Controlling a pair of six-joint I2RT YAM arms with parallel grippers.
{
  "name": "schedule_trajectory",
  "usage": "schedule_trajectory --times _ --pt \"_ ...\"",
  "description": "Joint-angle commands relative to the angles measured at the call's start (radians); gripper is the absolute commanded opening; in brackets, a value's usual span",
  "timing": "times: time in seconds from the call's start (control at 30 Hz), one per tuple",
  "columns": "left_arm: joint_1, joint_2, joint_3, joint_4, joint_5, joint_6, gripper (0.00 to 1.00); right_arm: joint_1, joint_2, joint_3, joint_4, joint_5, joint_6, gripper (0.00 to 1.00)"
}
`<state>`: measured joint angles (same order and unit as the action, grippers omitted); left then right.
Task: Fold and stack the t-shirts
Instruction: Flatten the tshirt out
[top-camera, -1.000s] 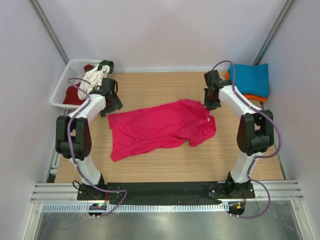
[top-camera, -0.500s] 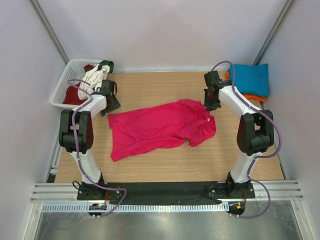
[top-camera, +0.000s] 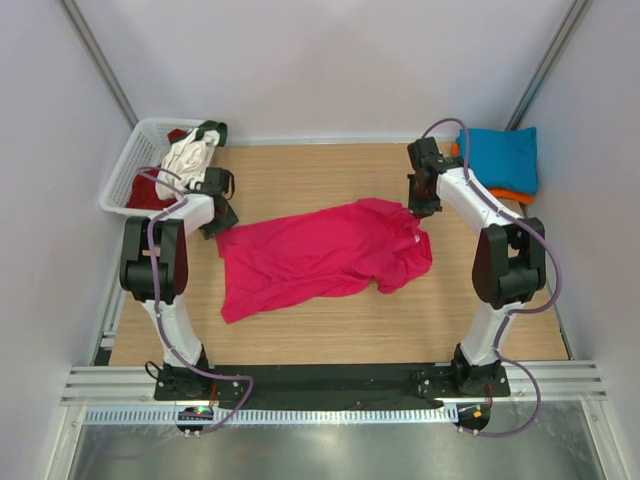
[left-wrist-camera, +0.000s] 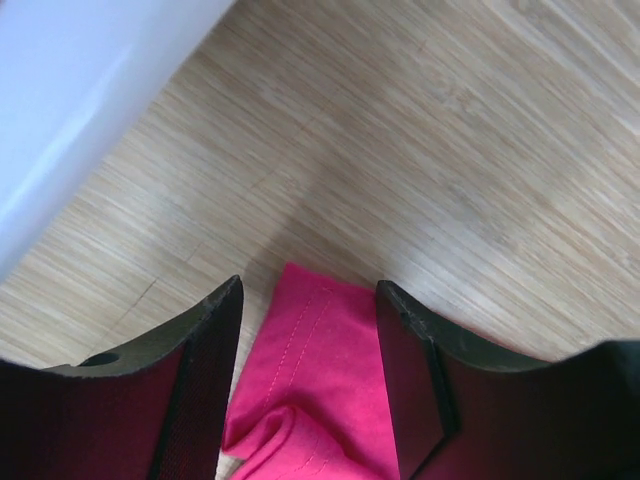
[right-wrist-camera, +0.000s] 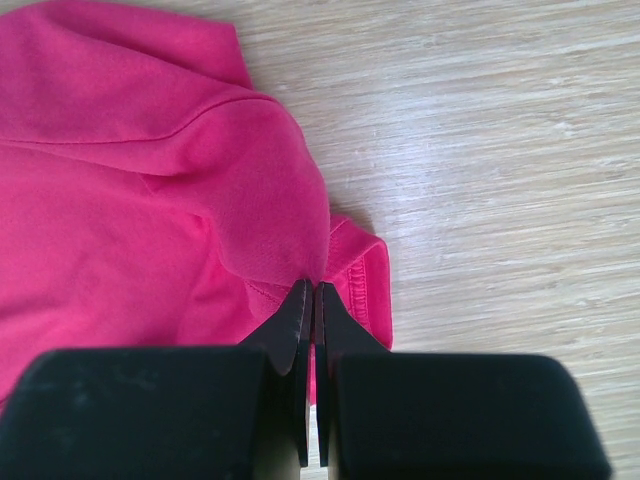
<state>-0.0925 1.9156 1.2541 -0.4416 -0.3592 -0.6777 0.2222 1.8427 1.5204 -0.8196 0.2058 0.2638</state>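
- pink t-shirt (top-camera: 320, 255) lies spread but rumpled mid table (top-camera: 330, 330), long axis L-R, not folded yet.
- R gripper (right-wrist-camera: 308, 300): jaws shut, pinching a ridge of pink cloth at the shirt's far-right edge; likely an anchor so the cloth can be pulled flat.
- L gripper (left-wrist-camera: 310, 290): jaws apart, straddling the far-left corner hem w/o clamping; prob lining up the matching grab.
- basket (top-camera: 118, 185) just beside L arm holds white shirt (top-camera: 185, 155), dark red shirt (top-camera: 145, 192), green shirt (top-camera: 213, 130), all unfolded.
- teal t-shirt (top-camera: 500, 155) folded on orange t-shirt (top-camera: 512, 195) in far-right corner = stack spot, I'd guess.
- Nothing between the grippers and the pink shirt; basket rim crowds L arm.
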Motion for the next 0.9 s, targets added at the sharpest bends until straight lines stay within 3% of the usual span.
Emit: schedule_trajectory --times 0.0,0.07,0.1,0.17,0.2,0.4,0.47,0.63,0.77,0.83,0.87 --pt "0.011 0.014 -0.005 0.079 -0.027 -0.013 0.55 -0.003 0.003 0.037 -0.019 0.014 -0.014 0.01" --pt "0.016 0.017 -0.007 0.101 -0.011 -0.014 0.43 -0.003 -0.003 0.037 -0.023 0.015 -0.014 0.01" --pt "0.014 0.02 -0.007 0.106 -0.011 -0.014 0.28 -0.003 -0.005 0.035 -0.027 0.017 -0.014 0.01" --pt "0.016 0.022 -0.001 0.112 0.003 -0.013 0.14 -0.004 -0.017 0.03 -0.035 0.02 -0.015 0.01" --pt "0.016 0.022 0.001 0.113 0.025 -0.011 0.01 -0.004 -0.023 0.018 -0.042 0.017 -0.012 0.01" --pt "0.016 -0.091 -0.057 0.153 0.103 0.013 0.0 -0.003 -0.126 -0.184 -0.027 -0.123 0.04 0.01" --pt "0.016 -0.162 -0.09 0.138 0.108 0.017 0.0 0.0 -0.16 -0.265 -0.013 -0.242 0.087 0.01" --pt "0.016 -0.303 -0.171 0.077 0.068 0.02 0.0 0.022 -0.267 -0.457 -0.012 -0.342 0.158 0.01" --pt "0.017 -0.394 -0.232 0.02 0.028 0.03 0.0 0.022 -0.284 -0.436 -0.217 -0.381 0.183 0.01" --pt "0.017 -0.421 -0.249 0.003 0.005 0.032 0.0 0.022 -0.283 -0.413 -0.274 -0.416 0.164 0.09" --pt "0.016 -0.428 -0.252 0.003 -0.004 0.038 0.0 0.02 -0.278 -0.399 -0.321 -0.398 0.163 0.26"
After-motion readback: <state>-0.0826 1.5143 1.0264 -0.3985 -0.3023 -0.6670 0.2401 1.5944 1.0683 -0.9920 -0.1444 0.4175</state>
